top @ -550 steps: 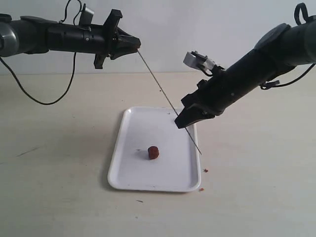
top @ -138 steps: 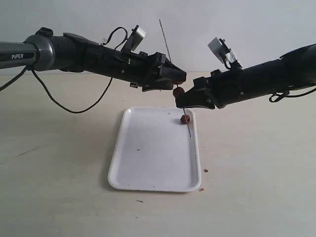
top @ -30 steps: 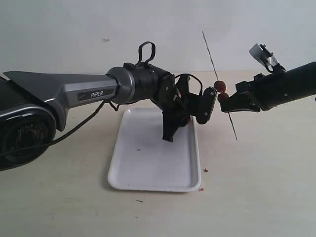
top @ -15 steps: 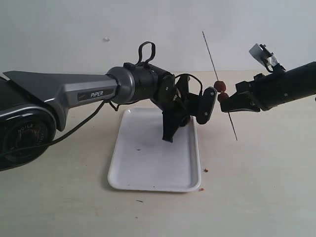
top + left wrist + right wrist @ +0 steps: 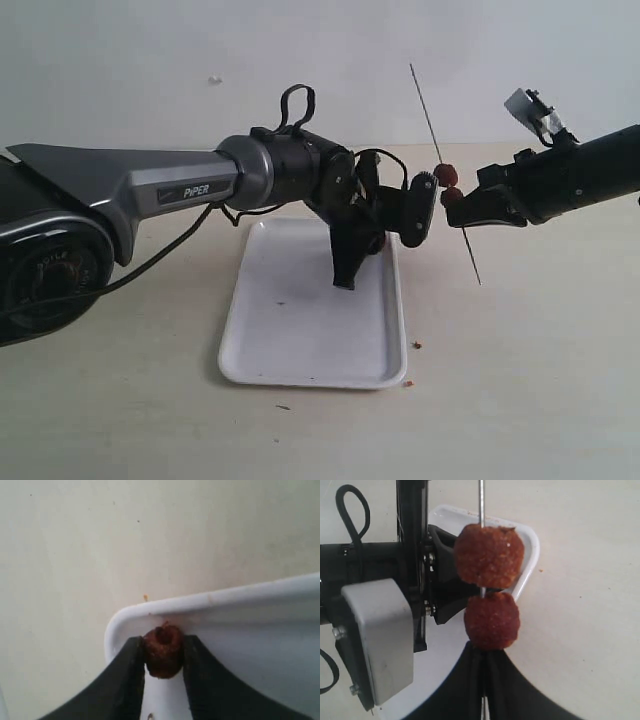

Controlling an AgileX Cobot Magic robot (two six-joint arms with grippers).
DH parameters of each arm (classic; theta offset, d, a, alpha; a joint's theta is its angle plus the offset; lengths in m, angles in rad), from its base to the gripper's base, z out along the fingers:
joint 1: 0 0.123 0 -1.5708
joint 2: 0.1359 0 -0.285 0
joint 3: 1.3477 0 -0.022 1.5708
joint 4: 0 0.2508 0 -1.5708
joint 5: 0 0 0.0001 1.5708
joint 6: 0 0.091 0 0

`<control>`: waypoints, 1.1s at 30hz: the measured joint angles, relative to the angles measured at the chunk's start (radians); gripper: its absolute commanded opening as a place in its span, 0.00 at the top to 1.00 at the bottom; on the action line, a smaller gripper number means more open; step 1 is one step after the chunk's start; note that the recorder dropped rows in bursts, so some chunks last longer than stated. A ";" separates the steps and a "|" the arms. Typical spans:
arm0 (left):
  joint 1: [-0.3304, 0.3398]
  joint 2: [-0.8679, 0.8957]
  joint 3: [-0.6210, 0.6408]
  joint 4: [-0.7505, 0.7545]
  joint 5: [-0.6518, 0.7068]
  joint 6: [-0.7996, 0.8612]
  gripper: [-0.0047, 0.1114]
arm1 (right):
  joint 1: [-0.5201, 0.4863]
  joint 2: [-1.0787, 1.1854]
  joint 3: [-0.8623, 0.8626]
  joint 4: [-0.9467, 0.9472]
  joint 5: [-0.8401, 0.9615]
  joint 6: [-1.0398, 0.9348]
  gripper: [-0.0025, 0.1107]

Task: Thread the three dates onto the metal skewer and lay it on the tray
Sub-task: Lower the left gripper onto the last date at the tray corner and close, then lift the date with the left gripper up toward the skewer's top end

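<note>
We are picking up the last date (image 5: pixel 163 657) at the tray's (image 5: pixel 240 594) 1 o'clock corner. Our left gripper (image 5: pixel 163 649) pinches it from both sides. Our right gripper (image 5: pixel 482 654), shut tight on the skewer (image 5: pixel 480 500), holds two dates (image 5: pixel 489 555) at 2 o'clock. Next we should lift the date and push it on.

A pale beige table (image 5: pixel 520 380) is seen, with a white tray (image 5: pixel 300 345) laid flat on it near the middle. Tiny reddish crumbs (image 5: pixel 417 345) are scattered just beside the tray's near right corner. A dark fleck (image 5: pixel 283 407) is seen on the table just nearer than the tray.
</note>
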 measured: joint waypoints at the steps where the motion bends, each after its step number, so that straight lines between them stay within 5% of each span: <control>1: 0.000 0.000 0.000 0.000 0.000 -0.021 0.72 | 0.000 0.000 0.000 0.000 0.000 0.000 0.98; 13: 0.041 -0.104 0.002 0.000 0.002 -0.592 0.72 | 0.000 0.000 0.000 -0.015 0.000 0.000 0.98; 21: 0.157 -0.161 0.002 -0.165 0.002 -1.147 0.72 | 0.000 0.000 0.000 -0.047 0.033 0.010 0.98; 33: 0.312 -0.162 0.002 -0.989 0.138 -0.967 0.72 | 0.000 0.000 0.064 -0.134 0.153 0.018 0.98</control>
